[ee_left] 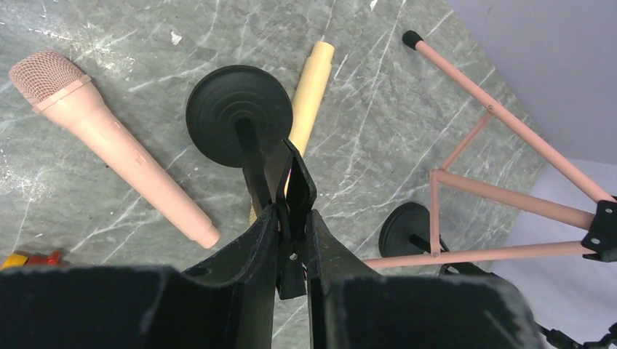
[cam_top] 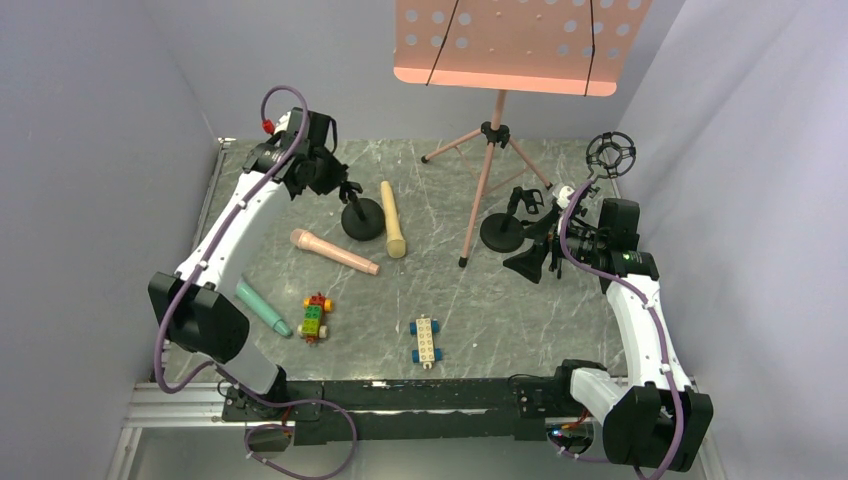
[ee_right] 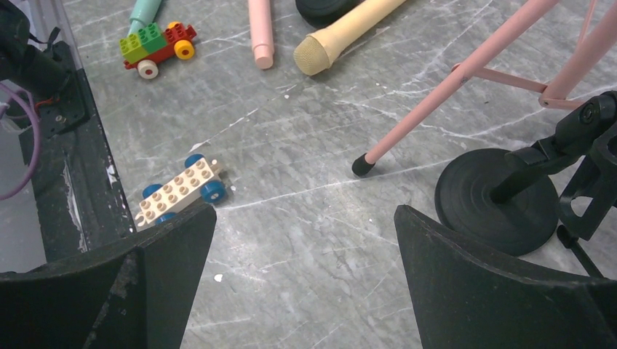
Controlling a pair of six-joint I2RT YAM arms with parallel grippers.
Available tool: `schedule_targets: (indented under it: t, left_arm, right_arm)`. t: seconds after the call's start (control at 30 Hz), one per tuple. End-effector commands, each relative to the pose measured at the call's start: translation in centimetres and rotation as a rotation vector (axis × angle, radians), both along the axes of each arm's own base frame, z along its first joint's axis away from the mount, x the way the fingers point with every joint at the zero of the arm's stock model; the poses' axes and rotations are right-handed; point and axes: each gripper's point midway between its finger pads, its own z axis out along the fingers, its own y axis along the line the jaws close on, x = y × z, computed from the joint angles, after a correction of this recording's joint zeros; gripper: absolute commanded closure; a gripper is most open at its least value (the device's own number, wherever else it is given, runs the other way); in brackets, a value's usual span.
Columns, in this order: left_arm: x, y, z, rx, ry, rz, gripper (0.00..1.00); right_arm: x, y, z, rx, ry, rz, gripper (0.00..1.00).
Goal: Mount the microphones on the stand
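Left gripper: jaws pinched narrow on the clip atop the round-based black stand, toward the far left corner.
Right gripper: spread wide and holding nothing, near the right edge beside the second black stand.
Yellow microphone: lies flat just right of the held stand's base. Long axis far-to-near, head toward the near edge.
Pink microphone: lies flat mid-counter. Long axis slanted, head toward the left edge.
Teal microphone: lies flat by the left edge, slanted. Which end is the head cannot be told.
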Motion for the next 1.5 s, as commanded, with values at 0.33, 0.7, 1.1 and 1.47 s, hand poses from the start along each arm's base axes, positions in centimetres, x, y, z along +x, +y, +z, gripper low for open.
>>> schedule_targets:
  t: [0.33, 0.7, 1.1, 1.47]
  left_arm:
    - [-1.1, -1.1, 7.0, -0.046, -0.195, -0.049, 0.96]
    - [-2.9, -2.2, 7.1, -0.057, -0.201, -0.097, 0.96]
    - [-5.0, -4.5, 6.4, -0.083, -0.185, -0.164, 0.97]
    - [-6.1, -6.1, 6.0, -0.097, -0.177, -0.203, 0.97]
  right_arm:
    - [0.1, 0.3, 0.6, 0.000, -0.053, 0.029, 0.00]
    - [0.1, 0.4, 0.6, 0.001, -0.053, 0.030, 0.00]
    - [0.0, 0.4, 0.6, 0.002, -0.053, 0.033, 0.00]
    - [0.0, 0.6, 0.6, 0.002, -0.055, 0.038, 0.00]
